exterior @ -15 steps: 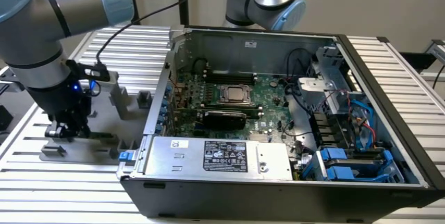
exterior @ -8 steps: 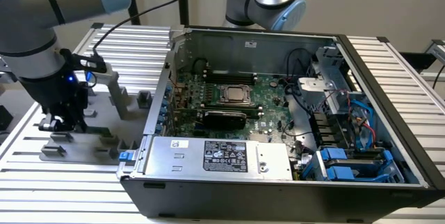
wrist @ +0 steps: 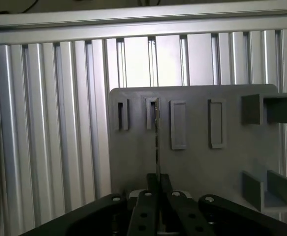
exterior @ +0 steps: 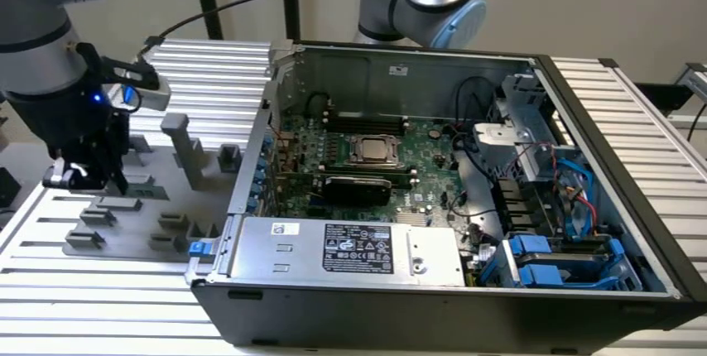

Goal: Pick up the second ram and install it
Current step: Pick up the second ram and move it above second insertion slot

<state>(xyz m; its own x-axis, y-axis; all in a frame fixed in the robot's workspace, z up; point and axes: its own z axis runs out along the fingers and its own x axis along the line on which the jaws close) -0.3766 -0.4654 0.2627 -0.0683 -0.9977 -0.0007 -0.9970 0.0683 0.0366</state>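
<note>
jaws clamped on the second ram (wrist: 157,142), edge-on over a slot in the grey holder (wrist: 197,162).

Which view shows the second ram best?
Wrist view: the second ram runs edge-on, a thin line from the gripper to a gray holder slot. Exterior view: gripper over that holder, ram too small to tell.

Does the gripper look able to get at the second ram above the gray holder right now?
Likely yes: the gripper sits directly over the gray holder, its jaws seemingly closed on the second ram held edge-on above a slot, with nothing between them.
</note>
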